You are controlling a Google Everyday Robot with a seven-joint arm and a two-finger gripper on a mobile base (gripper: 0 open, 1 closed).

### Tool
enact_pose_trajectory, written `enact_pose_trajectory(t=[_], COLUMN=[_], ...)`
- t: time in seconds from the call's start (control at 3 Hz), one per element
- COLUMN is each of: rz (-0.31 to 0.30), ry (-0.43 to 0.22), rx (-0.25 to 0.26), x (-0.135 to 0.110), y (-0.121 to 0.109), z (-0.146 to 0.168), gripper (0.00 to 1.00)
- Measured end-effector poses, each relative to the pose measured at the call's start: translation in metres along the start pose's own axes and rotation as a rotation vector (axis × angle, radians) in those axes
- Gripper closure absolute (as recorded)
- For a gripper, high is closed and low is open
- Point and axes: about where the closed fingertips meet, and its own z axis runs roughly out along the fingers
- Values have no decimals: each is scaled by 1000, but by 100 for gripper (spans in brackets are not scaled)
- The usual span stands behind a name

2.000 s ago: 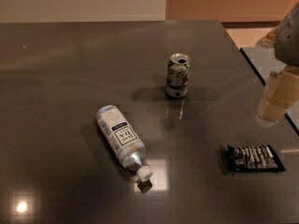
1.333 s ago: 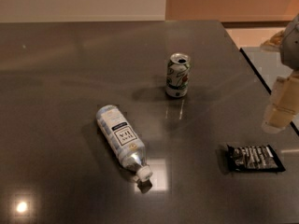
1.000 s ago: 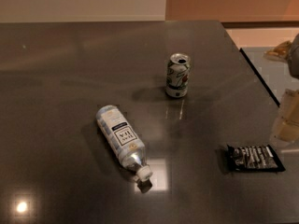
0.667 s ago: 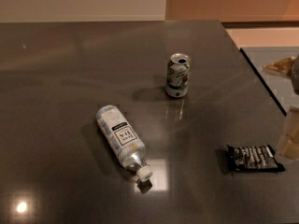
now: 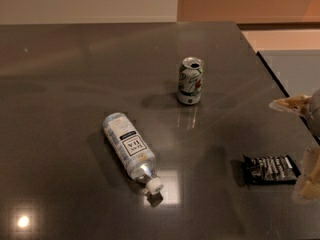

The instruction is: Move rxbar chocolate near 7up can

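The rxbar chocolate (image 5: 270, 169), a flat black shiny wrapper, lies on the dark table (image 5: 75, 74) at the right front. The 7up can (image 5: 190, 81) stands upright near the table's middle, well behind and to the left of the bar. My gripper (image 5: 309, 174) is at the right edge of the view, mostly cut off. Its pale lower part sits just right of the bar's right end, and another pale part (image 5: 292, 104) shows higher up. It holds nothing that I can see.
A clear plastic bottle (image 5: 130, 146) with a white label lies on its side left of centre, cap toward the front. The table's right edge (image 5: 280, 86) runs diagonally close to the gripper, with a lighter floor beyond.
The gripper has moved down and to the right, from beside the table's right edge to just right of the rxbar. The can, bottle and bar have not moved.
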Motion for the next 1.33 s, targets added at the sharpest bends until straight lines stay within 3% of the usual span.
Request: enact_pose_trajectory(t=[0.67, 1.33], rz=[-11, -3], ry=[-49, -50], rx=[-12, -25], x=[17, 33], y=[8, 18], z=[34, 55], gripper=[0, 0])
